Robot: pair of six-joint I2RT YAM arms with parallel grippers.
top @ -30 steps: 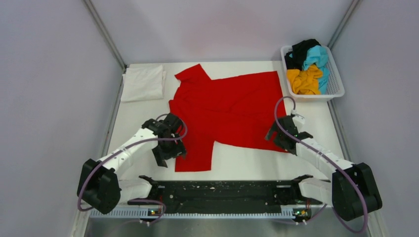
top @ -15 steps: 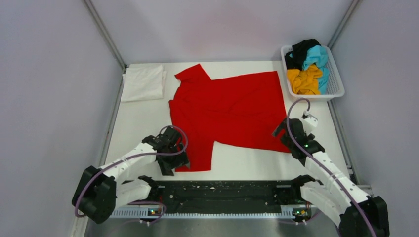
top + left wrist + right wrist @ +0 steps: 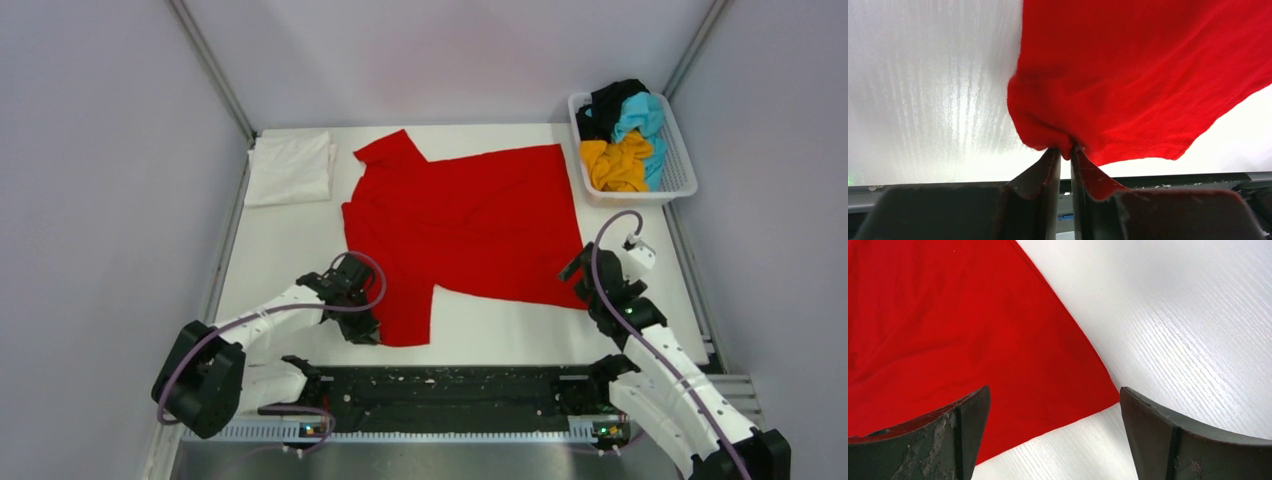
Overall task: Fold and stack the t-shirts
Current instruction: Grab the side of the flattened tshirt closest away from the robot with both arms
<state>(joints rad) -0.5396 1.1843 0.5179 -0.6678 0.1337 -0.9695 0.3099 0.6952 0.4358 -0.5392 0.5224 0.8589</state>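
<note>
**A:** Where is the red t-shirt [image 3: 470, 220]?

**B:** It is spread out across the middle of the white worktop [image 3: 285, 255]. The neck is to the left and the hem to the right. One short sleeve points to the far edge and the other to the near edge.

**A:** And the left gripper [image 3: 1065, 151]?

**B:** It is down at the near sleeve, at its outer left corner. Its jaws are almost together and pinch a bunched fold of the red cloth. The wrist view shows the fabric gathered into a small lump right at the fingertips.

**A:** Is that corner lifted?

**B:** Hard to say. It looks puckered rather than raised, but neither view settles it.

**A:** What about the right gripper [image 3: 1053, 390]?

**B:** Its jaws are spread wide and hold nothing. It sits at the near right corner of the hem. In its wrist view the left finger is over red cloth, the right finger is over bare worktop, and the hem's corner lies in the gap between them.

**A:** Where are the other shirts?

**B:** A white t-shirt [image 3: 290, 168] lies folded at the far left corner, just beside the red shirt's far sleeve. At the far right stands a white mesh basket [image 3: 640, 196]. In it an orange-yellow t-shirt [image 3: 615, 165], a turquoise t-shirt [image 3: 642, 115] and a black t-shirt [image 3: 608, 105] are heaped unfolded.
</note>
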